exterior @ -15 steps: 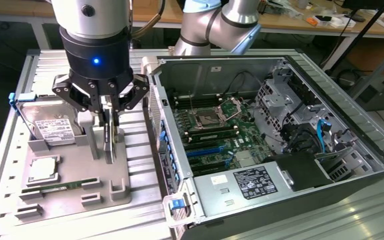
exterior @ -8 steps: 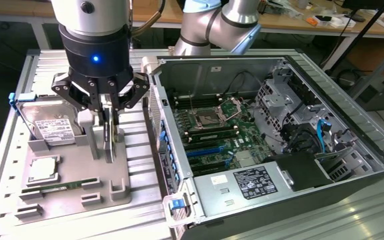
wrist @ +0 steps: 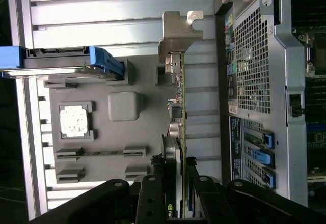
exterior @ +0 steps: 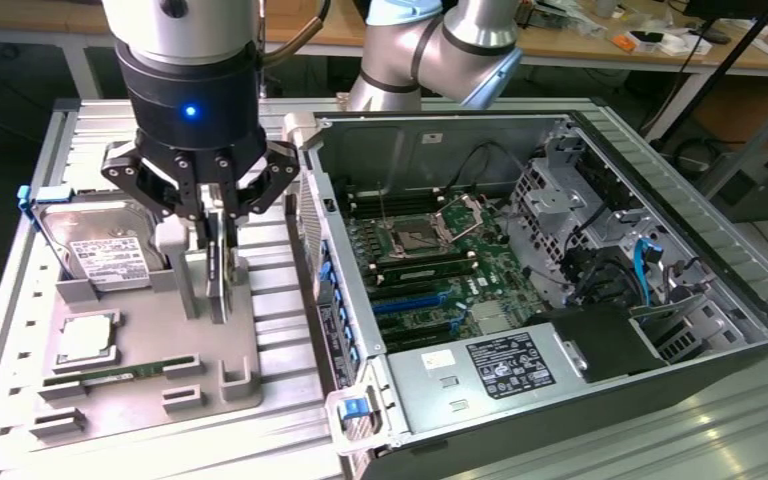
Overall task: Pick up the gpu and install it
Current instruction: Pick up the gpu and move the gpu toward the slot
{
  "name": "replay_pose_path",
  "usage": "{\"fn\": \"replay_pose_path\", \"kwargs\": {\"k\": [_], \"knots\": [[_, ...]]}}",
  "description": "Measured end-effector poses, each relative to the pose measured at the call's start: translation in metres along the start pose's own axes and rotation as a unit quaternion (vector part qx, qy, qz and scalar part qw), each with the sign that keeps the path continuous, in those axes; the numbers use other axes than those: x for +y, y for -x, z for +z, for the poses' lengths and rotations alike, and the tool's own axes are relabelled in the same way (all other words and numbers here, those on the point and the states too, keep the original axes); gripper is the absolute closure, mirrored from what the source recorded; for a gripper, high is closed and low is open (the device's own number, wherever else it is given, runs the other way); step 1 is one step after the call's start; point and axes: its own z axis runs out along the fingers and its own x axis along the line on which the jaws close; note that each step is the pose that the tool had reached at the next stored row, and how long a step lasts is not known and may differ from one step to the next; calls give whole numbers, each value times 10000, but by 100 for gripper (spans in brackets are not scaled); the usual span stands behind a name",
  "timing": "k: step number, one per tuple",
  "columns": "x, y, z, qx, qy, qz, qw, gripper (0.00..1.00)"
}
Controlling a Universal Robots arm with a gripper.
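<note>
Gpu (exterior: 217, 285) hangs edgewise above tray (exterior: 144, 340), gripper (exterior: 219, 225) clamped on its upper edge; installation into case (exterior: 398, 140), exterior view's right, remains.

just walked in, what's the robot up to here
The arm's gripper is down over the grey parts tray, closed on the gpu, which is held on edge above the tray. The card has not yet gone into the open computer case beside the tray. A hard drive sits in the tray.
</note>
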Motion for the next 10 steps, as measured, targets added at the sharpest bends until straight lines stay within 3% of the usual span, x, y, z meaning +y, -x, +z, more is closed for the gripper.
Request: {"fn": "replay_pose_path", "kwargs": {"k": [10], "knots": [[1,0,-55,-1,-13,0,10000,73]]}}
